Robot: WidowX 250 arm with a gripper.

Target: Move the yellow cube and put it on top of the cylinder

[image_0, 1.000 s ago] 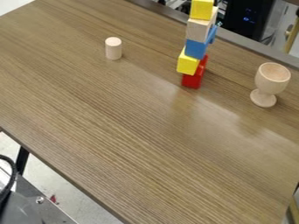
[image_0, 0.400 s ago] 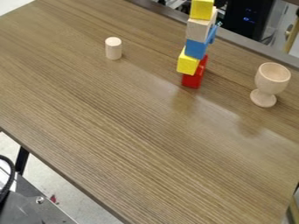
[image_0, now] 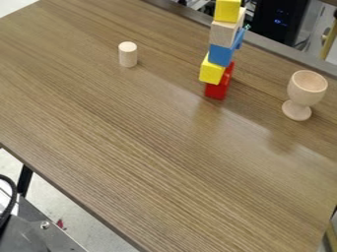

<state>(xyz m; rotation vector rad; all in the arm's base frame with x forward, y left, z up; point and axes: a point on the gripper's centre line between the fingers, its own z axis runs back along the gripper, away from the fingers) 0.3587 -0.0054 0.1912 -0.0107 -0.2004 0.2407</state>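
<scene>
A cylinder [image_0: 127, 54] is standing on the desk [image_0: 131, 147], while a yellow cube [image_0: 227, 11] is topping a stack of wooden, blue, yellow and red blocks [image_0: 220, 55]. Rightmost, a cup [image_0: 307, 88] is standing upright. The claw is wide open, but I cannot tell whether it is holding anything, or its position relative to these.
</scene>
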